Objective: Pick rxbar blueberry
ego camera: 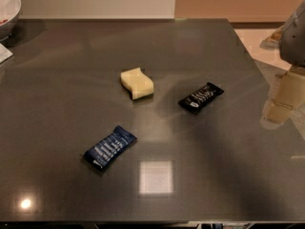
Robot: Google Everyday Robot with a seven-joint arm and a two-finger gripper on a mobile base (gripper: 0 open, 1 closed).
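The rxbar blueberry is a flat dark blue bar with white lettering. It lies on the dark grey table at the front left, angled diagonally. My gripper is at the right edge of the view, over the table's right side. It hangs below a grey arm part. It is far to the right of the blue bar and touches nothing.
A black-wrapped bar with white lettering lies right of centre. A pale yellow sponge sits at mid-table. A white bowl stands at the far left corner. The table's right edge runs diagonally near the gripper.
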